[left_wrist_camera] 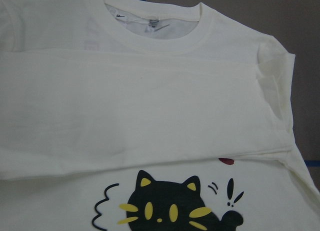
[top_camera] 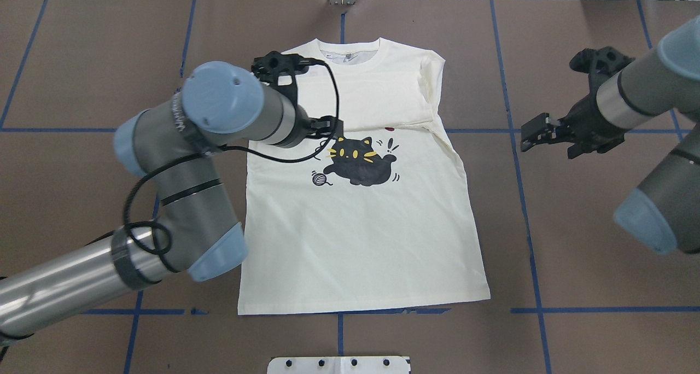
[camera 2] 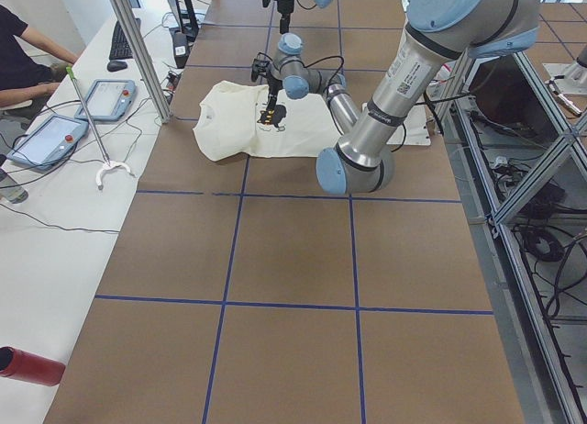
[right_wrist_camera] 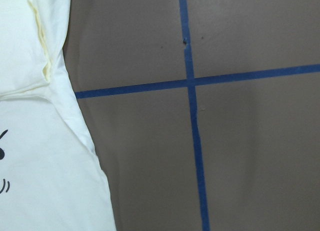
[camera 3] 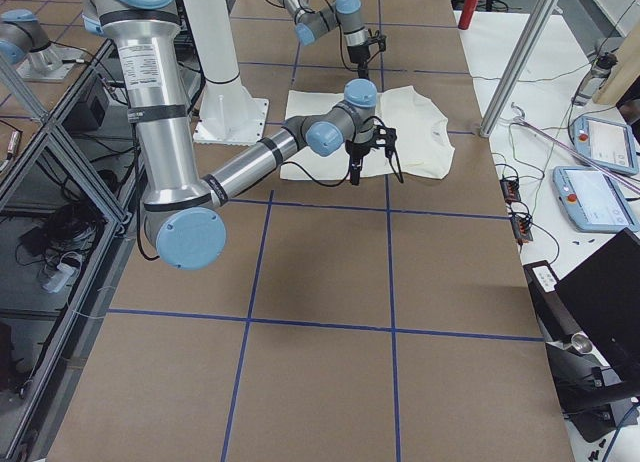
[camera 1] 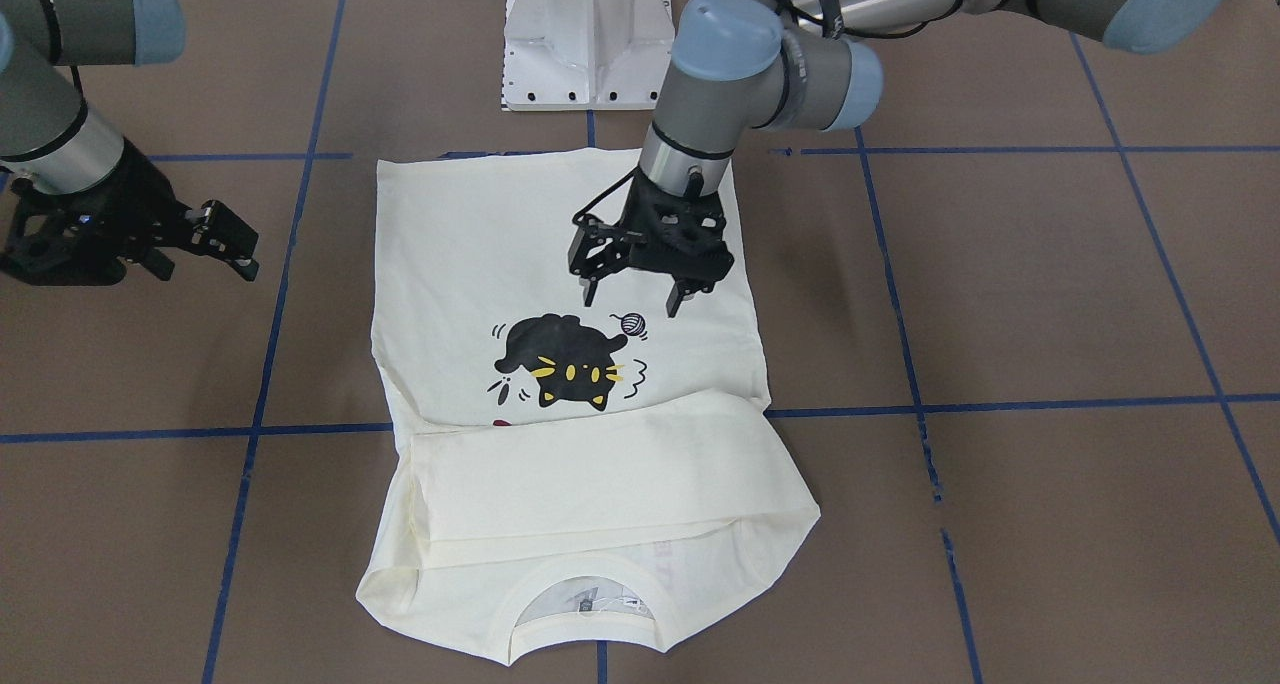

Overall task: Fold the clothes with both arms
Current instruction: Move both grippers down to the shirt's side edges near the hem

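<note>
The cream-white T-shirt (camera 1: pixel 470 244) lies flat and print-up on the brown table, its collar (top_camera: pixel 350 54) at the far edge. A sleeve (left_wrist_camera: pixel 150 106) is folded across the chest, just above the black cat print (top_camera: pixel 361 163). My left gripper (camera 1: pixel 631 302) hovers over the shirt next to the yarn ball (camera 1: pixel 632 324), open and holding nothing. My right gripper (top_camera: pixel 552 136) hangs open and empty over bare table, off the shirt's side. The right wrist view shows only the shirt's edge (right_wrist_camera: pixel 30 156). No fingers show in either wrist view.
Blue tape lines (right_wrist_camera: pixel 192 81) grid the table. The white pedestal base (camera 1: pixel 590 44) stands at the robot's side by the shirt's hem. Beyond the table's far edge sit teach pendants (camera 3: pixel 600 197) and a person (camera 2: pixel 23 52). A red cylinder (camera 2: pixel 27 364) lies at the table's end.
</note>
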`<state>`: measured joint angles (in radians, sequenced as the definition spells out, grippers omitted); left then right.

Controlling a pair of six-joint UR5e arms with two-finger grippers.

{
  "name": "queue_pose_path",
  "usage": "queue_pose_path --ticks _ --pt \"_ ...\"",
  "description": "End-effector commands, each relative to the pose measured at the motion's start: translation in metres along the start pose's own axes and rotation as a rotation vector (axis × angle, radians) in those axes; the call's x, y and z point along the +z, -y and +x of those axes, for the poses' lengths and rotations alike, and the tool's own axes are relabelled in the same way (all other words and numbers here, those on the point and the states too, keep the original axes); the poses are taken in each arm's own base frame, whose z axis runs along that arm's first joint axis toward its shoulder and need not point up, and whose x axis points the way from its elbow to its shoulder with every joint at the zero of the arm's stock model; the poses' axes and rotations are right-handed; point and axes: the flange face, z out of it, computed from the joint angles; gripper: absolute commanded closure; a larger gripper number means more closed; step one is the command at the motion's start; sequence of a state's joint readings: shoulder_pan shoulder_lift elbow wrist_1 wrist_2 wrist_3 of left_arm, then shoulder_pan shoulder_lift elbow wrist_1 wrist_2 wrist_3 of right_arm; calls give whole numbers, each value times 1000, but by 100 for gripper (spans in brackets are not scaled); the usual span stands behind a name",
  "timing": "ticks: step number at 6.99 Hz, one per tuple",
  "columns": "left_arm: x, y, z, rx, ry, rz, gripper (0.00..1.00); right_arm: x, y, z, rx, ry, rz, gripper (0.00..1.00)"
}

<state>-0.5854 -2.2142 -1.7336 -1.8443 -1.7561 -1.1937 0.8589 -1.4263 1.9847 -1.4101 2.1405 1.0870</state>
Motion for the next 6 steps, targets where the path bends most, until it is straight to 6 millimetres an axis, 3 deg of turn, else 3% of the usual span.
queue_pose_path --ticks 1,2,3,4,6 --pt "-69 -42 -75 78 18 -6 0 43 -109 -50 66 -3 23 0" --pt "-74 -47 -85 83 24 -9 0 80 -174 -79 49 -9 37 0" --pt "-75 -47 -84 84 22 -8 0 101 -213 -84 62 -24 64 0" --pt "-75 -47 -84 84 21 -8 0 107 -226 -80 52 -33 44 0" --pt "-76 -47 -83 85 17 -4 0 120 -226 -72 61 -64 40 0"
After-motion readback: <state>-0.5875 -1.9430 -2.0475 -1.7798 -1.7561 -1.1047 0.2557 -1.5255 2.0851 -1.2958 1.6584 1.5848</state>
